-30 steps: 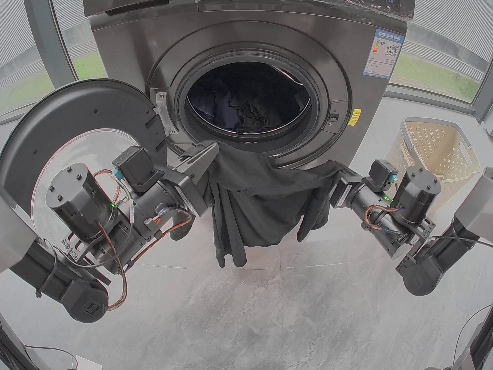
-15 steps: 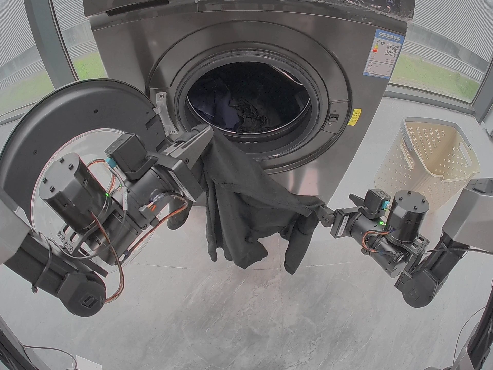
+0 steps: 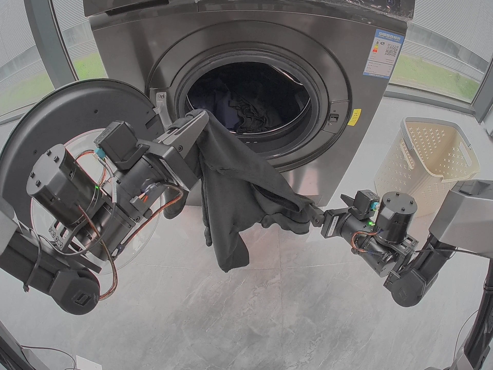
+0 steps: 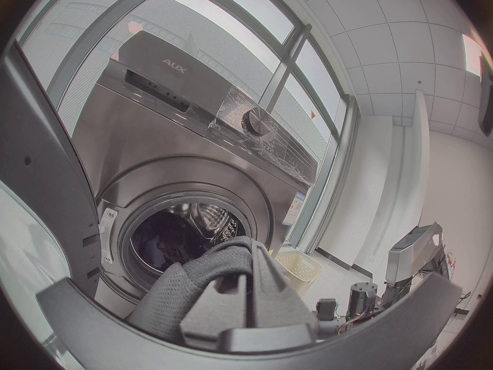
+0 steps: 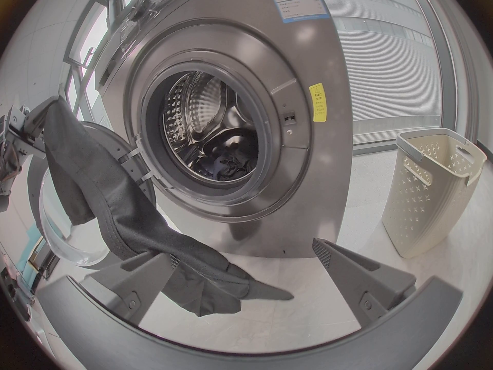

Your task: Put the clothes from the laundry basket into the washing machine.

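Observation:
A dark grey garment [image 3: 231, 181] hangs in front of the washing machine's open drum [image 3: 246, 98], which holds other dark clothes. My left gripper [image 3: 197, 119] is shut on the garment's upper edge at the lower left of the drum's rim; the cloth [image 4: 205, 278] bunches over its fingers [image 4: 267, 289]. My right gripper [image 3: 313, 216] is low, in front of the machine's lower right. In the right wrist view its jaws stand wide apart [image 5: 241, 253], and the garment's lower end [image 5: 205, 278] lies draped across one finger [image 5: 144, 278].
The machine's round door [image 3: 67, 124] is swung open at the left, behind my left arm. A cream laundry basket [image 3: 436, 160] stands on the floor right of the machine. Bare tiled floor [image 3: 257, 309] lies in front.
My right gripper has dropped down and leftward, away from the drum, so the garment's right end now sags low. My left gripper has risen slightly toward the drum rim with the cloth.

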